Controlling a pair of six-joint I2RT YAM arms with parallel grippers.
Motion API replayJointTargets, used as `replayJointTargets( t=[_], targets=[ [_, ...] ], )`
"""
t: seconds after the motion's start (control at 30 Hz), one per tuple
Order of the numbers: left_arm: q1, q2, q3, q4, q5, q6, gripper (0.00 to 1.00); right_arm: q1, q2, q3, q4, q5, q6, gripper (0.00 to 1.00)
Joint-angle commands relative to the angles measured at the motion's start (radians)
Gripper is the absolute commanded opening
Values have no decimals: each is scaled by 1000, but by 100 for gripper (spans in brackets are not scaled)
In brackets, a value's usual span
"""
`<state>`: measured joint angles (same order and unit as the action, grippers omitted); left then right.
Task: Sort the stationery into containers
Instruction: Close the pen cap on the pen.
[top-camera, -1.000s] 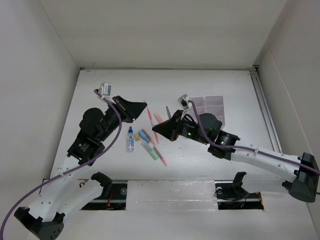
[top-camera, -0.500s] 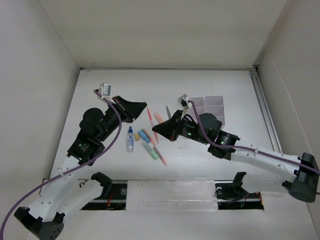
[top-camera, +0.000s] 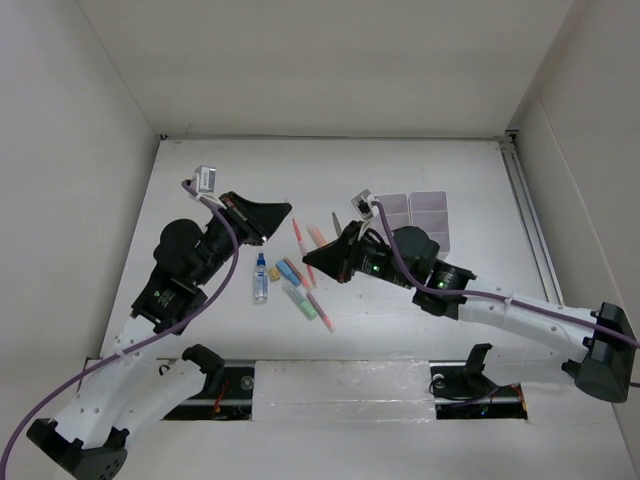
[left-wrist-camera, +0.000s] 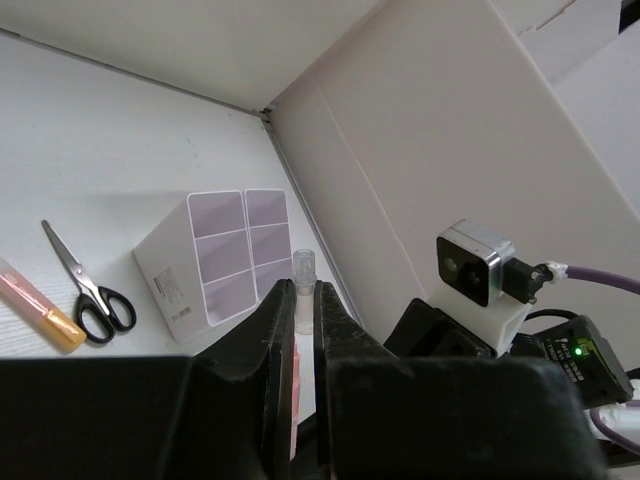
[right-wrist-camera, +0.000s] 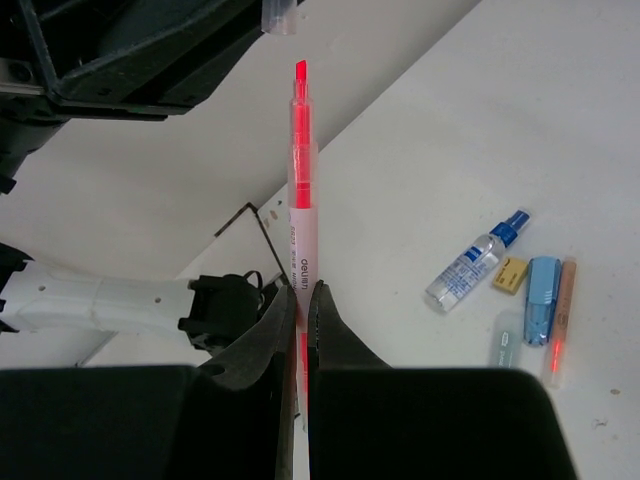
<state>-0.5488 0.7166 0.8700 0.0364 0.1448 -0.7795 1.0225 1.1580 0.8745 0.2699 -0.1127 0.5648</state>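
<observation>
My right gripper (right-wrist-camera: 302, 290) is shut on a thin pink pen (right-wrist-camera: 299, 190) and holds it above the table, its bare pink tip pointing at the left gripper. The pen shows in the top view (top-camera: 299, 236) ahead of the right gripper (top-camera: 306, 259). My left gripper (left-wrist-camera: 303, 285) is shut on the pen's clear cap (left-wrist-camera: 303, 266), which sits just clear of the pen tip (right-wrist-camera: 278, 15). The left gripper (top-camera: 285, 209) is up and left of the pen. The two white containers (top-camera: 420, 215) stand side by side at the right, also in the left wrist view (left-wrist-camera: 215, 265).
On the table lie black-handled scissors (top-camera: 337, 222), an orange marker (top-camera: 316, 235), a clear bottle with a blue cap (top-camera: 261, 278), a blue marker (top-camera: 288, 270), a green marker (top-camera: 299, 300), another pink pen (top-camera: 321, 309) and a small yellow piece (top-camera: 274, 273).
My left gripper has drawn back a little to the upper left, away from the pen tip. The right gripper with the pen has hardly moved.
</observation>
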Motion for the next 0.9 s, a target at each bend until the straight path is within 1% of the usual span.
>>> replayJointTargets(
  t=[0.0, 0.87],
  targets=[
    [0, -20, 11, 74, -7, -10, 0, 8, 0, 37, 43, -12, -8, 0],
    [0, -20, -49, 92, 16, -10, 0, 8, 0, 37, 43, -21, -8, 0]
  ],
)
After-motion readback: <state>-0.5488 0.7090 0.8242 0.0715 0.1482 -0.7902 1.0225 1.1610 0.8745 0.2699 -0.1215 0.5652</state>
